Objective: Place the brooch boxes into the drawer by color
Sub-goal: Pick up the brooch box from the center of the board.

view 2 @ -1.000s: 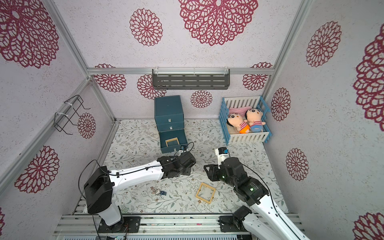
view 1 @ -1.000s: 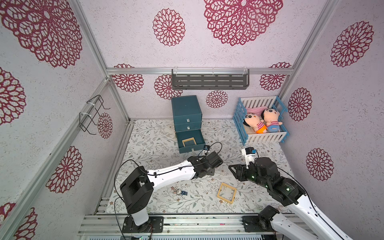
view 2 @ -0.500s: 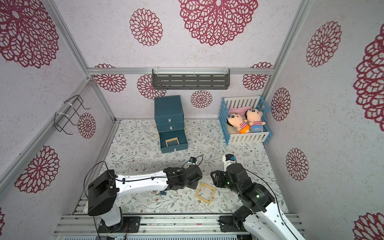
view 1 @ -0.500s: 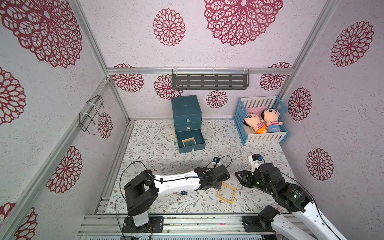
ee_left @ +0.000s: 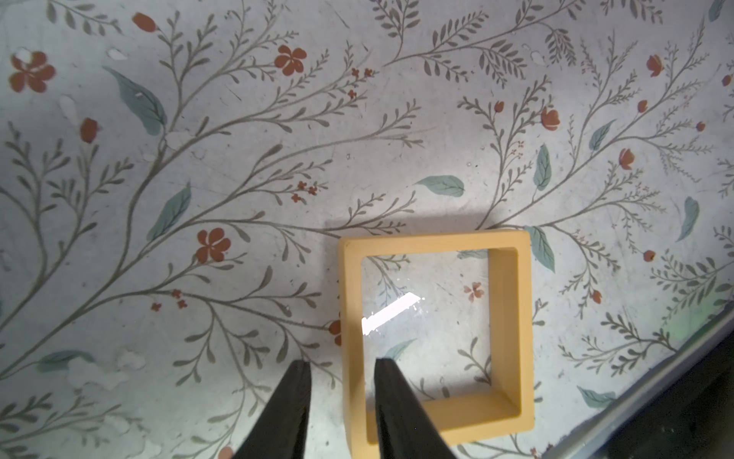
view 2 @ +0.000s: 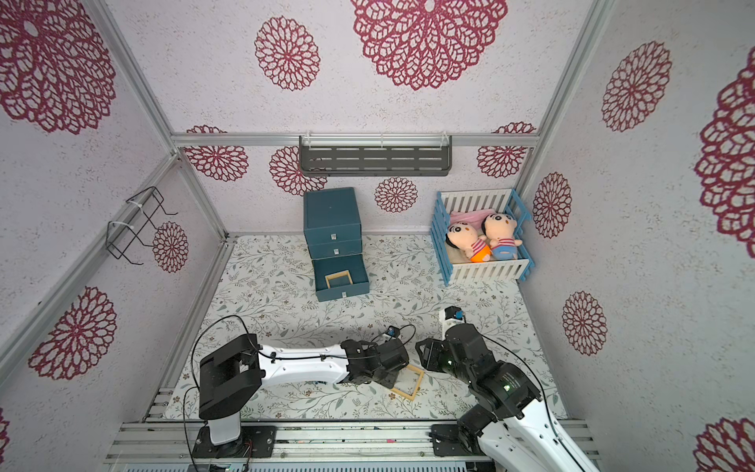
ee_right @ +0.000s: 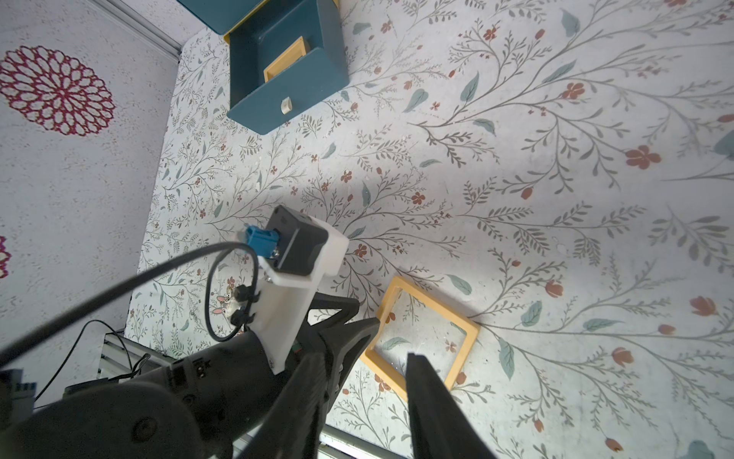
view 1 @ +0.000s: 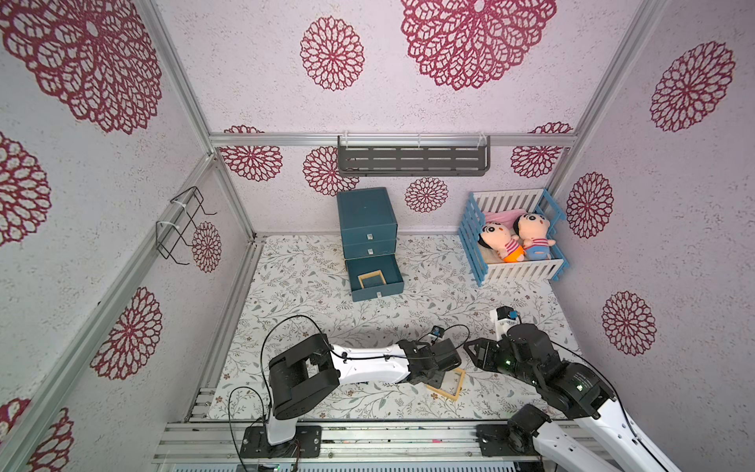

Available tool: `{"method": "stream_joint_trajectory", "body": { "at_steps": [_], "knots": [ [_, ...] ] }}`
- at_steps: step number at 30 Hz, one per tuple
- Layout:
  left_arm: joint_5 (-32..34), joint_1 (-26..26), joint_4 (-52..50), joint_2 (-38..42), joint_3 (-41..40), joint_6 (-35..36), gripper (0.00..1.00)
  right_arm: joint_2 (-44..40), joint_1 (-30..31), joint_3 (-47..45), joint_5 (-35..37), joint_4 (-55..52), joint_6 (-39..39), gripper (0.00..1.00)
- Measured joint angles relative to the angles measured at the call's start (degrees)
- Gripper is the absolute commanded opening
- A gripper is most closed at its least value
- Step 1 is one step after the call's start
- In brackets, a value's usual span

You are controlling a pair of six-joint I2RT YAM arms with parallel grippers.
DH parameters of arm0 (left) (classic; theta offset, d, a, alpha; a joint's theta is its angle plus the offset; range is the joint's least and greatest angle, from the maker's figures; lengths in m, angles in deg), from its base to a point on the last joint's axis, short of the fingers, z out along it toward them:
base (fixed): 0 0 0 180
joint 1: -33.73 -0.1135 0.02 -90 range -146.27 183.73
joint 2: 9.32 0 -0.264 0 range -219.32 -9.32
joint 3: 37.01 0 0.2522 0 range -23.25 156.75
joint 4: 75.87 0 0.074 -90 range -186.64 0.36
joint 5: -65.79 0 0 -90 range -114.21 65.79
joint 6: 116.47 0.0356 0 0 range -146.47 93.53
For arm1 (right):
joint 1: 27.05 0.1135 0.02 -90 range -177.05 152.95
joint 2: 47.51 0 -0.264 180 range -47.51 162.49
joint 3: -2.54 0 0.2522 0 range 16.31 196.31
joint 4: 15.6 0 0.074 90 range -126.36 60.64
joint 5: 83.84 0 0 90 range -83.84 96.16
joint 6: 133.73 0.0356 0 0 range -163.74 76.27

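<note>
On mat, L gripper spread astride yellow box rail, prob. not touching.

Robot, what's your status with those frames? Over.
Left gripper open, straddling one side of yellow frame on mat. Right gripper open, empty. Bottom drawer out, matching frame inside. Nothing in the way.

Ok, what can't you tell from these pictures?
- Inside the two upper drawers: both shut in both top views.
- The black and pink boxes: none visible in any view.
- Whether the left gripper touches the yellow box rim it straddles: left wrist view leaves it unclear, and its own arm covers it in top views.
</note>
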Motion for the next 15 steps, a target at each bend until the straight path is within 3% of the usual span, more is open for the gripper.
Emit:
{"method": "stream_joint_trajectory", "body": {
  "at_steps": [15],
  "knots": [
    [-1.07, 0.17, -0.35, -2.56, 2.93, 1.03, 0.31, -0.79, 0.00, 0.00, 0.00, -0.07, 0.04, 0.40]
  ]
}}
